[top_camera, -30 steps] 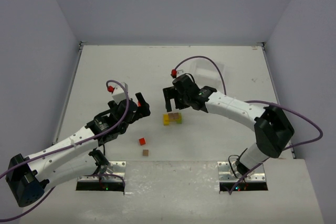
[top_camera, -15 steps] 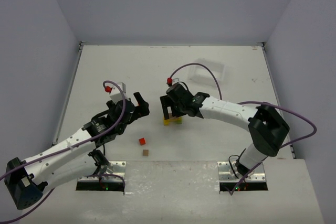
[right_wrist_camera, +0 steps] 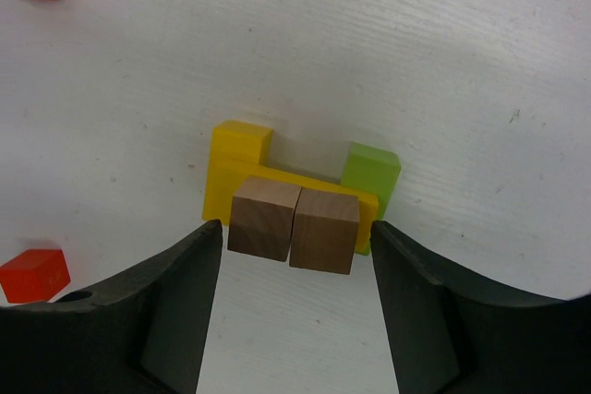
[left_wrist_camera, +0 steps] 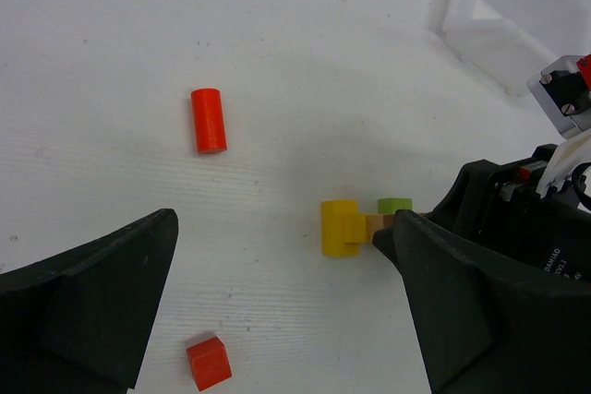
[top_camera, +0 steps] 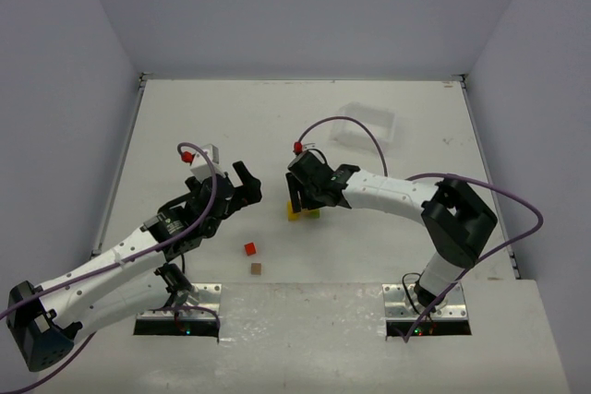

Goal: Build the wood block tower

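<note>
Right wrist view: the wood block tower (right_wrist_camera: 295, 205) is framed between the parted fingers of the right gripper (right_wrist_camera: 295, 232), its brown blocks (right_wrist_camera: 323, 230) set side by side across the jaws. Nothing is grasped. The left gripper (top_camera: 247, 182) is held wide open, farther off.

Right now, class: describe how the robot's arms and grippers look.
The left arm and right arm have white shells and black joints. The left gripper and right gripper are black, two-fingered. Along both loop purple cables, with red caps near the wrists.
</note>
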Available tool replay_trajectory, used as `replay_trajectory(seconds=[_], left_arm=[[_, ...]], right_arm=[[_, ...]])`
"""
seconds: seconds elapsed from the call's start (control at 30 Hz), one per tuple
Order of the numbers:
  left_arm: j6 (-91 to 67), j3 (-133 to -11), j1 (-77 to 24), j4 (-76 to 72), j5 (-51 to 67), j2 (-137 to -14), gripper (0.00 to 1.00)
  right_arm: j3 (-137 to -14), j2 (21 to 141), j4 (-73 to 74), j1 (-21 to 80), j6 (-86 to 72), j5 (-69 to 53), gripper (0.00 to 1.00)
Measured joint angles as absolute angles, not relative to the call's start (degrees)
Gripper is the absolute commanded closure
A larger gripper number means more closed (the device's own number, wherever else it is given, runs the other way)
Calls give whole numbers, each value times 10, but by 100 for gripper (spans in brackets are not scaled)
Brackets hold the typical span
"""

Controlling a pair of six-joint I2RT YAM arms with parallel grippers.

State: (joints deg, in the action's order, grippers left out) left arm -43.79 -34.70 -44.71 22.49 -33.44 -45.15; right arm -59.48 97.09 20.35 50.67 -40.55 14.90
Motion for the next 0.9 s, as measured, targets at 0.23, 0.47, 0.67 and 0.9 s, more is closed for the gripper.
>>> replay_trajectory(seconds=[0.23,0.47,0.67,0.9], left_arm=[[-438,-347,-447,225,-334,-451,0],[-438,-345,-447,224,-334,-449,0],[-438,-342,-447,222,-334,-449,0],[-438,-342,-447,221,-334,-449,0]], right_arm=[[-595,974,199,508,-414,149,36],[-595,975,197,510,-422,149,37],[-595,975,197,513,-429,149,38],[-595,975,197,513,-443,150,38]])
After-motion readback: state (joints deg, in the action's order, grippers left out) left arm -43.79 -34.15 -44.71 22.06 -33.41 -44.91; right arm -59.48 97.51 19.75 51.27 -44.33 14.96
